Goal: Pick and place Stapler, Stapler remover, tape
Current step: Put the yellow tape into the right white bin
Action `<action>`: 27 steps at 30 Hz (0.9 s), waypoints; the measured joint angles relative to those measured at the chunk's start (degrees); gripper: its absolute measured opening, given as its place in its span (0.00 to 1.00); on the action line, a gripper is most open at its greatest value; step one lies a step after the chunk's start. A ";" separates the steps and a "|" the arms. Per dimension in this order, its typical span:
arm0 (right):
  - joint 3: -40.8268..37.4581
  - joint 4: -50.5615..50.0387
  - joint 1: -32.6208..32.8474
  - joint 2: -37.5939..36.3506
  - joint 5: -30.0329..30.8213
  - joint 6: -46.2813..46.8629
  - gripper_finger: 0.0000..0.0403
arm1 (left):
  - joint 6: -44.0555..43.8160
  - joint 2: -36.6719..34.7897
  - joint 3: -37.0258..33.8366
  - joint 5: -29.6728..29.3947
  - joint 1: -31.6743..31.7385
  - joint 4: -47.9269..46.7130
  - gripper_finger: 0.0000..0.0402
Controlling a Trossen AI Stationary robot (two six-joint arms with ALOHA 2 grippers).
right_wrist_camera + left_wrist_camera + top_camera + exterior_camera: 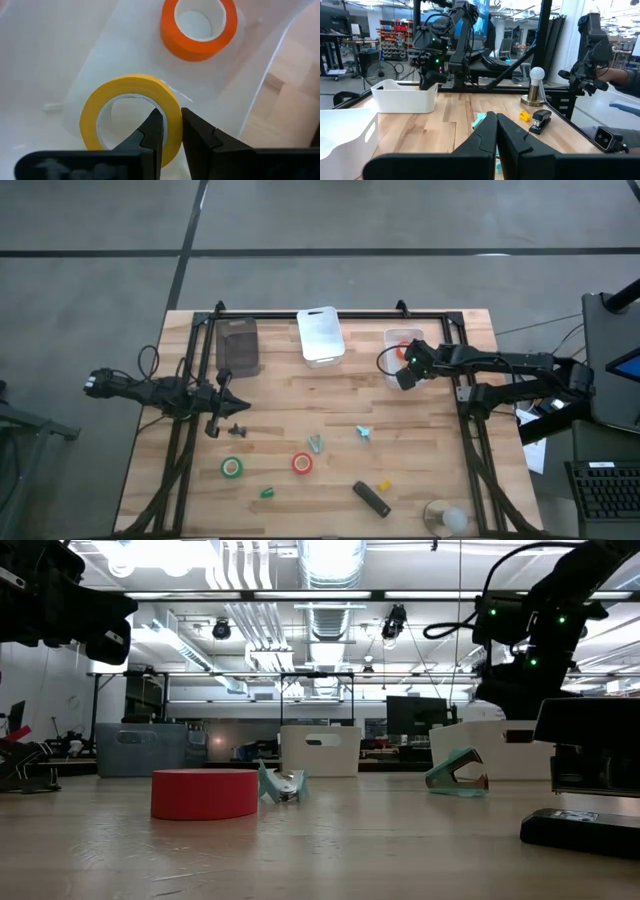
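1. Yellow tape roll sits inside the clear bin at the table's back right, clamped through its wall by the right gripper: one finger is inside the ring's open centre, the other outside it.
2. Orange tape roll lies flat in the same bin, just beyond the yellow one and apart from it.
3. Left gripper hovers over the table's left side, its fingers pressed together on nothing.
4. Green tape roll and red tape roll lie flat on the wooden table toward the front, well apart from each other.
5. Two teal staple removers lie near the middle, just behind the red roll.
6. Black stapler lies at the front, right of centre, with a small yellow piece just beside it.
7. White bin and dark bin stand along the back edge.
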 joint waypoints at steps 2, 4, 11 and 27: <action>-0.86 0.46 0.00 0.00 0.00 0.27 0.13 | -0.02 0.00 -0.01 0.00 -0.02 0.00 0.02; -1.43 1.51 0.00 -0.07 -0.01 0.28 0.13 | 0.00 0.00 -0.02 0.00 -0.01 0.00 0.02; -1.90 2.47 0.02 -0.10 0.13 0.52 0.13 | -0.01 0.00 0.00 0.00 0.00 -0.01 0.02; -2.17 2.51 0.07 -0.06 -0.51 0.84 0.17 | 0.00 0.00 -0.01 0.00 -0.02 -0.01 0.02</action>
